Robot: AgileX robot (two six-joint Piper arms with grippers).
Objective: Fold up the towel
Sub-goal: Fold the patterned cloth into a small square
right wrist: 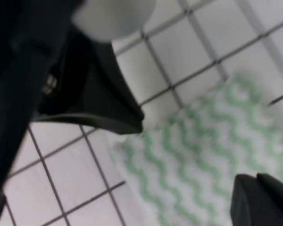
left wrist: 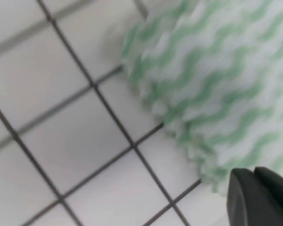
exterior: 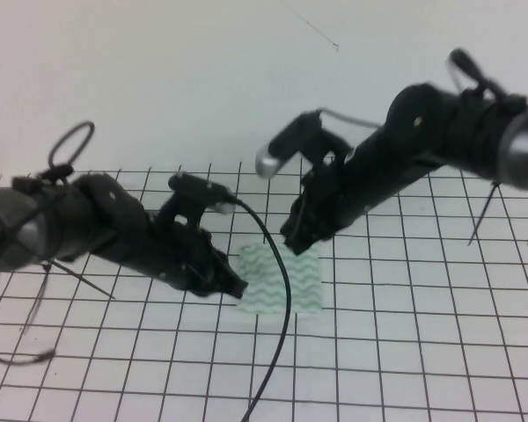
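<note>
1. The towel, white with green wavy stripes, lies flat as a small rectangle on the surface, near the middle of the high view and between the two arms.
2. The surface is white, ruled with a black grid, and the towel's edges run roughly along the grid lines.
3. The left gripper is low at the towel's left edge, its tip at the cloth's border. Its fingers are closed together. The left wrist view shows the dark fingertips at the fringe of the towel, but I cannot tell whether any cloth is pinched between them.
4. The right gripper reaches down from the right to the towel's far edge, near its middle. It is closed too, and the right wrist view shows its tips just over the striped cloth. Whether it holds any fabric cannot be told.
5. A black cable curves from the left arm's wrist down across the towel's middle toward the near edge of the surface.
</note>
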